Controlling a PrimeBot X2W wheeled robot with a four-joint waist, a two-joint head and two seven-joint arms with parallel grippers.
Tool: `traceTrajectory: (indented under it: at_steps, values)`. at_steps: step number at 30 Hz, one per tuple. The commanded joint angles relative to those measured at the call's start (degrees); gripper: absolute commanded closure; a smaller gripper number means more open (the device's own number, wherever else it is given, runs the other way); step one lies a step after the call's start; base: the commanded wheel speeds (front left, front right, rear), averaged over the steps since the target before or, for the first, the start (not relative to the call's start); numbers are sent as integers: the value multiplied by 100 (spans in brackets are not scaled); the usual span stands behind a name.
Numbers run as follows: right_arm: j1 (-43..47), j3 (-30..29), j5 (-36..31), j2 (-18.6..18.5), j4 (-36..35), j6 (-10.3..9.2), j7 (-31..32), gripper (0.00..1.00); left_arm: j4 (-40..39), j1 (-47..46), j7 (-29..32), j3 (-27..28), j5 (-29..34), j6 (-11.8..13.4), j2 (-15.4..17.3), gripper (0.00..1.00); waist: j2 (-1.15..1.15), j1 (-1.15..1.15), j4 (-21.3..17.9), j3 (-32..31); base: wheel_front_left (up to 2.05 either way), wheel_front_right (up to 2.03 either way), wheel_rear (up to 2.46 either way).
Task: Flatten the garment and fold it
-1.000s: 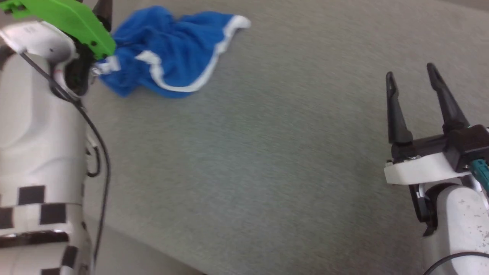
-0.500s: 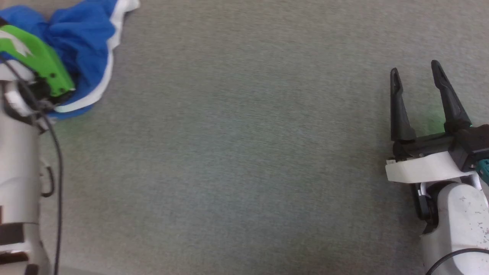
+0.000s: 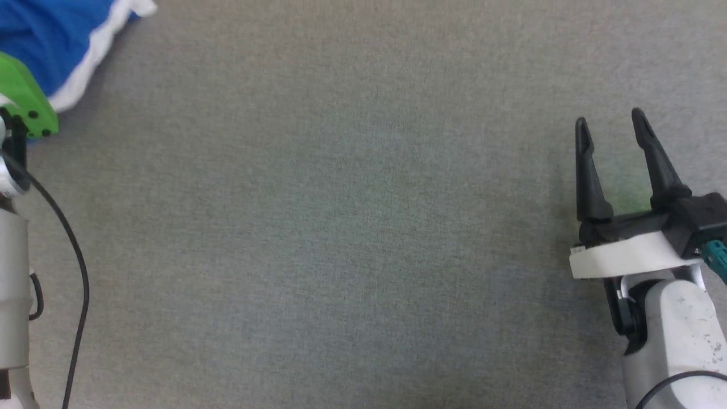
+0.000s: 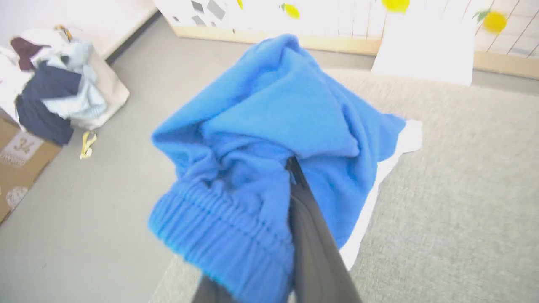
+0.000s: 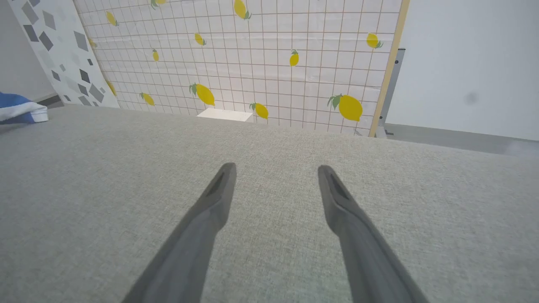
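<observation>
1. Grey woven surface [image 3: 352, 238] up front. The right gripper [image 3: 610, 120] sits lower right of the head view, fingers spread wide, empty.
2. Bottom centre of its wrist view, the left gripper [image 4: 294, 176] is pinching the garment [image 4: 273, 126] near the ribbed waistband [image 4: 219, 235].
3. It's bunched in the head view's upper-left corner. Wrist view: waistband nearest, white hem [image 4: 410, 136] farthest, long axis roughly diagonal.
4. I'd bring it centre, then have the right gripper grab the waistband's other end.
</observation>
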Motion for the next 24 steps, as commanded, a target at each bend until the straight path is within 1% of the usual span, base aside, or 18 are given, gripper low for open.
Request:
traceTrajectory:
  at_steps: [1,6,10,15,19,24]
  values:
    - [114,-18,68,-4,37,-9,-53,0,-36,-122,-372,-25,65,-64,4,100,0,0,70,-588,0,0,0]
    - [377,-23,154,-4,163,-9,-61,0,-9,-462,-1488,-262,234,-353,-62,100,0,0,65,-1236,0,0,0]
    - [568,-45,234,-4,210,-9,-63,0,34,-765,-2030,-483,306,-553,-193,100,0,0,-18,-1708,0,0,0]
    - [793,-90,322,-4,244,-9,-63,0,73,-1123,-2356,-831,358,-834,-423,100,0,0,-221,-2158,0,0,0]
    - [951,-114,338,-4,255,-9,-64,0,122,-1324,-2457,-1101,277,-1066,-735,100,0,0,-451,-2407,0,0,0]
    - [1023,-117,323,-4,230,-9,-64,0,150,-1325,-2397,-1434,70,-1377,-1170,100,0,0,-901,-2569,0,0,0]
